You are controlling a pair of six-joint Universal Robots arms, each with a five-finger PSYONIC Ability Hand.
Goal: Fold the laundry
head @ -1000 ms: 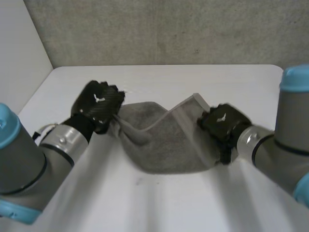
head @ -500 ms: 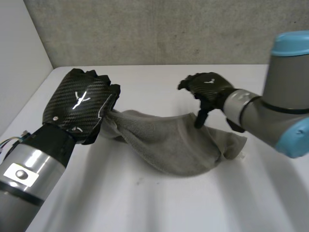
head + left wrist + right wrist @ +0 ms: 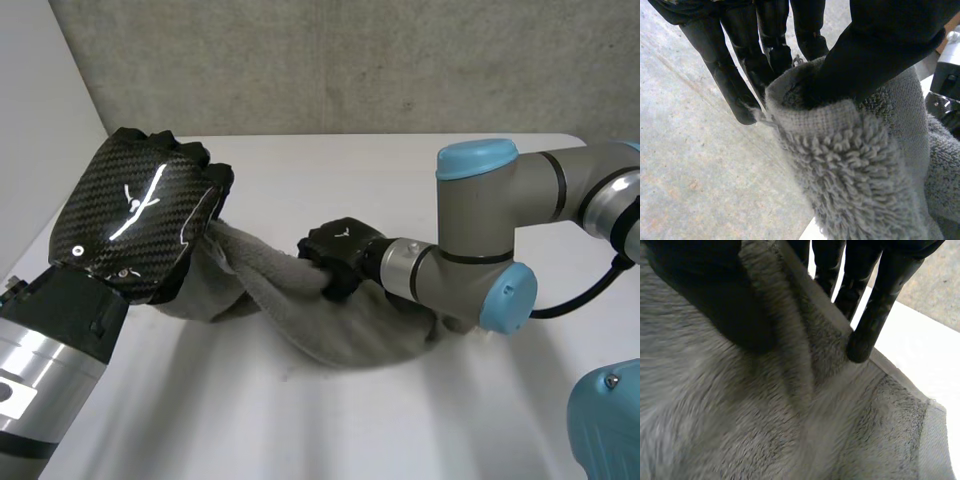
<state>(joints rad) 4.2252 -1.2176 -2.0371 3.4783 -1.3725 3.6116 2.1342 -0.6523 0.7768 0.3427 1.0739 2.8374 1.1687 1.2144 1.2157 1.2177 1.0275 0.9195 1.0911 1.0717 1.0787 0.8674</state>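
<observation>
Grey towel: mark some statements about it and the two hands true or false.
1. The left hand pinches one end of the grey towel. True.
2. The towel lies flat and fully spread out. False: it is bunched, sagging between the hands.
3. The right hand pinches a fold of the towel partway along it. True.
4. The table is dark wood. False: it is white.

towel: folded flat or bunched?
Bunched. The towel sags rumpled between the left robot hand and the right robot hand, both pinching it.
</observation>
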